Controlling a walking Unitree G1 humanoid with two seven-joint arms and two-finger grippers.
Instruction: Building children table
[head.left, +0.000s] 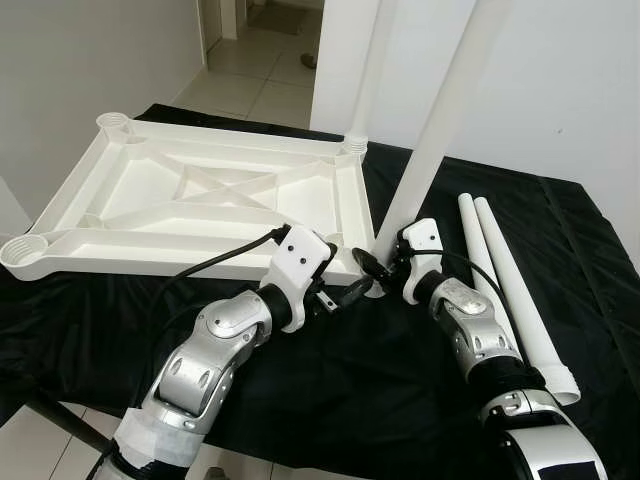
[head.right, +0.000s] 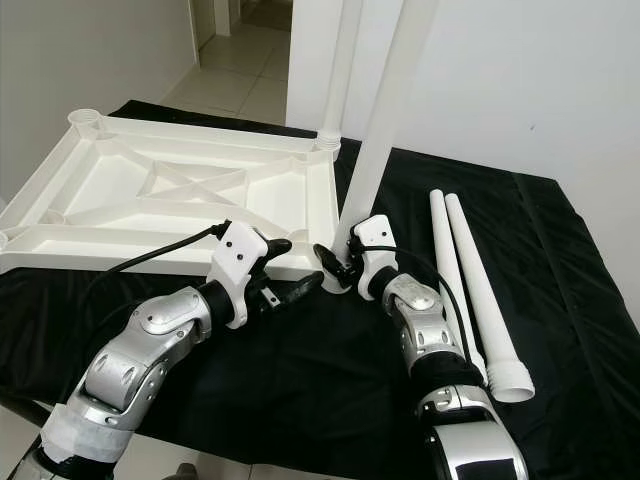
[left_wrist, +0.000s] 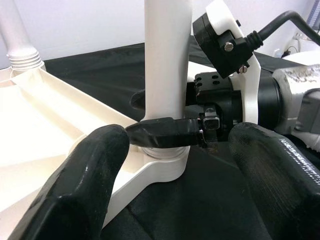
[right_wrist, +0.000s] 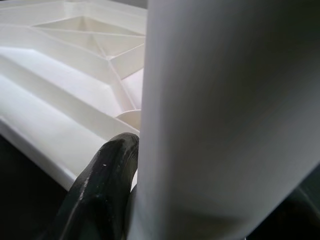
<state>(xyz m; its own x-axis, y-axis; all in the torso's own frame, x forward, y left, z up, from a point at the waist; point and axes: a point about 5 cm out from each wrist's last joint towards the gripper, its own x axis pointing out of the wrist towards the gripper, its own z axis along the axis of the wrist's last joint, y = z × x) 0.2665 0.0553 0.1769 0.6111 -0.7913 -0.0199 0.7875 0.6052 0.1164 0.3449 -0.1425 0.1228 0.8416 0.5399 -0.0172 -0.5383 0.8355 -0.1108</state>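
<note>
Right gripper (head.left: 378, 268) pinches the upright table leg (head.left: 430, 150) just above the near corner socket (left_wrist: 160, 162) of the upturned tabletop (head.left: 190, 200), leg axis vertical; left gripper (head.left: 345, 292) spread, just beside it.

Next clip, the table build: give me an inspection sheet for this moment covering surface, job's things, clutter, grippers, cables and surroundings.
Surface: black cloth over a table.
Job's things: white tabletop lies underside up; one leg stands in the far corner socket; a second leg stands at the near corner socket; two spare legs lie side by side on the cloth at the robot's right.
Clutter: nothing seen.
Grippers: right gripper has its jaws closed around the near leg's base; left gripper is close beside it, jaws open, holding nothing.
Cables: a black cable loops from the left wrist.
Surroundings: white walls, tiled floor and a doorway beyond.
</note>
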